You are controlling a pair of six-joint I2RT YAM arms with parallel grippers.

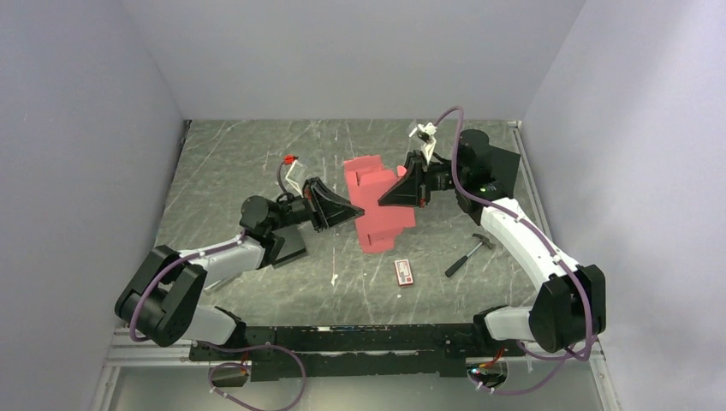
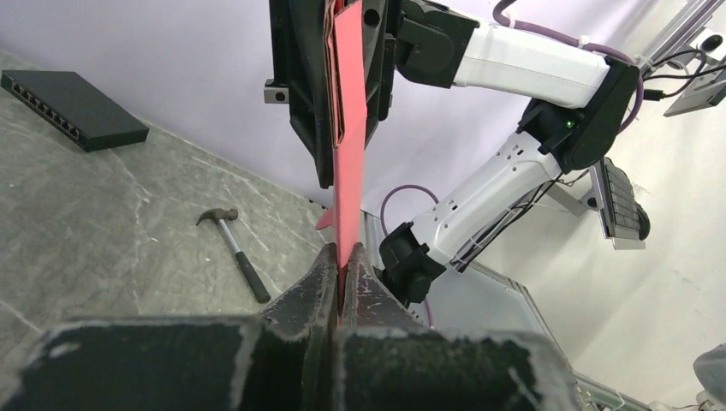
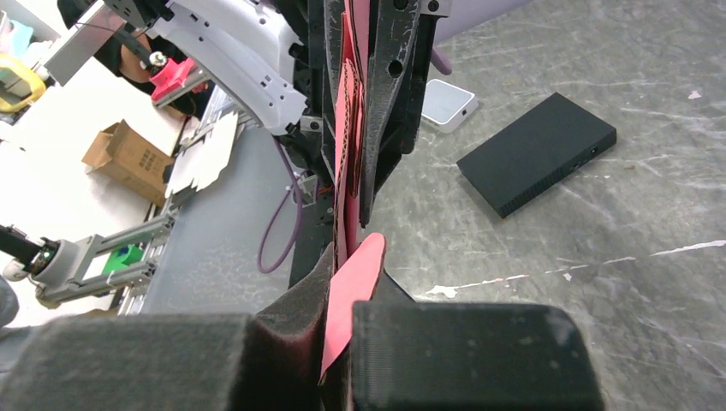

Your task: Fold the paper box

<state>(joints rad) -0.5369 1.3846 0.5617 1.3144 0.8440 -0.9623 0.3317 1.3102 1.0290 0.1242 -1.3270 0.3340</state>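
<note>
The paper box [image 1: 377, 205] is a red-pink die-cut sheet with flaps. It lies a little toward 1 o'clock of the middle of the grey, scratched counter [image 1: 240, 163], pinched between both arms. The left hand [image 1: 357, 212] reaches in from 8 o'clock, and its 2 fingers are narrowed tight on the sheet's 9 o'clock edge. In the left wrist view the card rises edge-on straight out of the closed jaws. The right hand [image 1: 385, 197] comes in from 3 o'clock and is likewise clamped on the box, gripping its 2 o'clock side. In the right wrist view a rounded flap sticks out between the fingers, and several layers of card stand doubled together further along. The sheet spans the gap between the 2 hands, with its widest panel hanging toward 6 o'clock in the top view. I cannot tell whether that lower panel touches the counter. A hammer [image 1: 469, 254] with a black handle lies at 4 o'clock of the box, well apart from it. A tiny red-and-white packet [image 1: 404, 272] lies near the box at 6 o'clock. A flat black box [image 3: 538, 152] rests on the counter beside the left arm, with a small white device [image 3: 447, 104] just beyond it.
</note>
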